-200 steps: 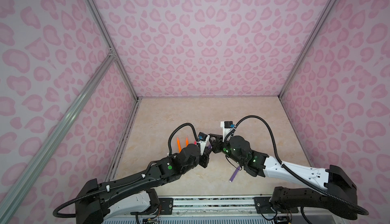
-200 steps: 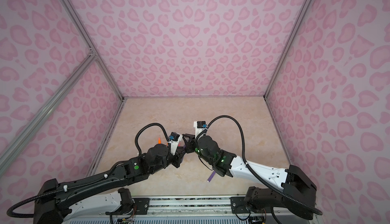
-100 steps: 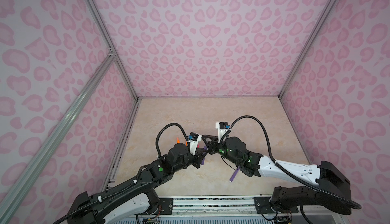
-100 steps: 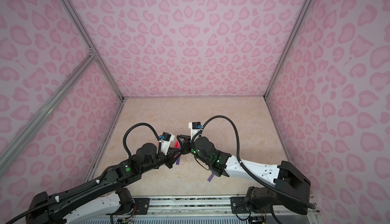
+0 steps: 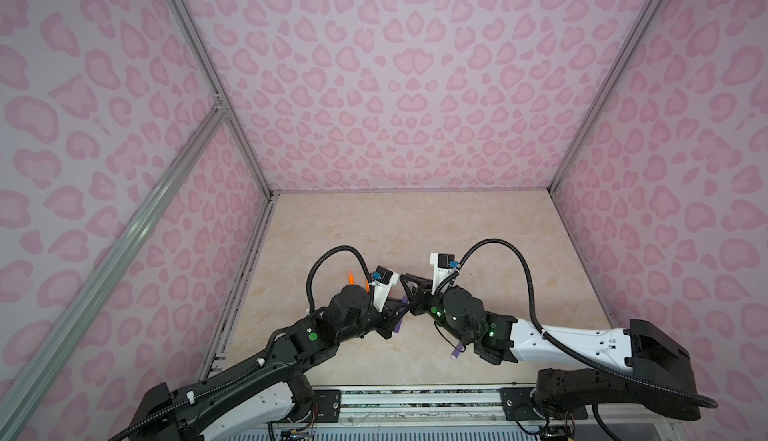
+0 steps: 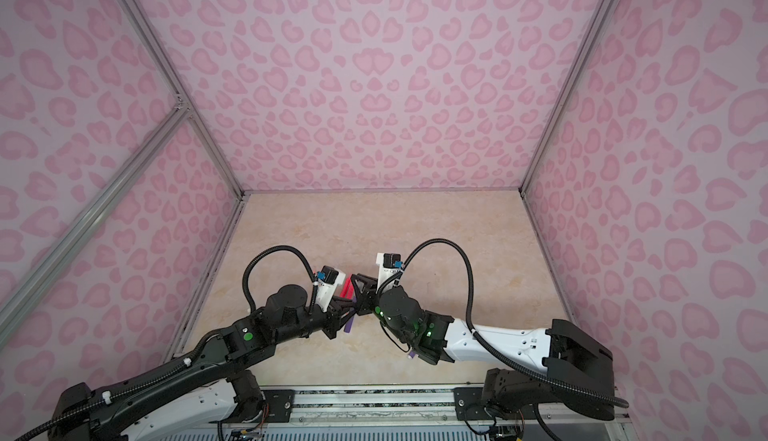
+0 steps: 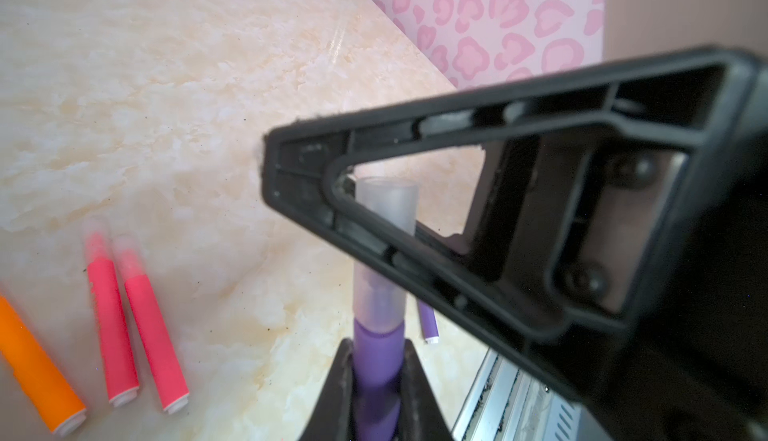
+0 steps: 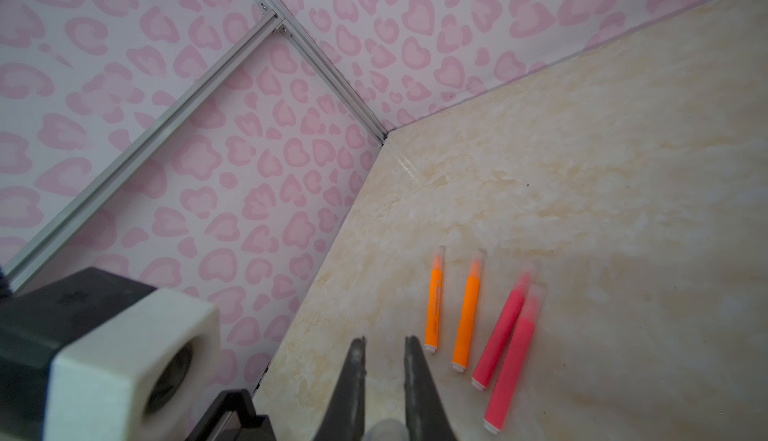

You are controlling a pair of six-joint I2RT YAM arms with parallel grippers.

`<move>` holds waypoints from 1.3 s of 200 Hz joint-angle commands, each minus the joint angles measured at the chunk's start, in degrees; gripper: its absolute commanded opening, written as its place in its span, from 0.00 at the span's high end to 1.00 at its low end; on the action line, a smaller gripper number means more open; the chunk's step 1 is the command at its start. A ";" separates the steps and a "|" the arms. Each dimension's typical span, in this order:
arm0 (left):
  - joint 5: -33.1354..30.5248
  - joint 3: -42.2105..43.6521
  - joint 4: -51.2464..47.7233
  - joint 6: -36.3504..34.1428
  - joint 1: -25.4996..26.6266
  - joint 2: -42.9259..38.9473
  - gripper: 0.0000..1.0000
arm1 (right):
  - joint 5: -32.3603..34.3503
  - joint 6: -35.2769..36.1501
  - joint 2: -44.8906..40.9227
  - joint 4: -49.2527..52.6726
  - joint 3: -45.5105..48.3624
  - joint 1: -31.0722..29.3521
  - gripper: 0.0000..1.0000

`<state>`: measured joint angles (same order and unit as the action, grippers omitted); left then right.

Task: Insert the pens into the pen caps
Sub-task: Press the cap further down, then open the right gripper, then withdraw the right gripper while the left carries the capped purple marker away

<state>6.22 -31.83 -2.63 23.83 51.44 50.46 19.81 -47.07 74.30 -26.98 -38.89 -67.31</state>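
Nearest the left edge of the beige marble-look bench [image 5: 415, 227] we find two orange marker pens [image 8: 467, 318] with white ends; in a top view only their tips clear the left arm. Just right of them two pink-red marker pens [image 7: 112, 326] lie side by side, their tips too blurred to read. Above the bench's middle the left hand [image 7: 377, 351] is pinching a purple marker pen [image 7: 378, 335], whose tip sits in a clear plastic tube cap [image 7: 386, 206]. The right hand [image 8: 385, 341] crosses in front, hiding the cap's middle, and is clamped on that cap; how far the pen is seated we cannot tell. A second purple marker pen [image 5: 457, 351] lies toward the front edge, mostly hidden beneath the right arm.
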 commanded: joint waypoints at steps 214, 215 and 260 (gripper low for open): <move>-16.31 0.16 4.69 4.99 -4.61 2.04 0.96 | 10.67 -8.94 7.53 9.16 3.66 -12.44 1.00; -16.23 0.13 4.80 5.03 -4.65 2.03 0.96 | 10.68 -8.88 7.48 8.93 3.78 -12.42 1.00; -13.09 1.22 6.87 5.00 -5.37 0.89 0.96 | 11.93 -8.48 6.28 7.46 4.85 -12.84 1.00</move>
<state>16.49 -30.48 -11.14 22.41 48.18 52.21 37.04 -56.38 80.93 -30.13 -34.72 -78.43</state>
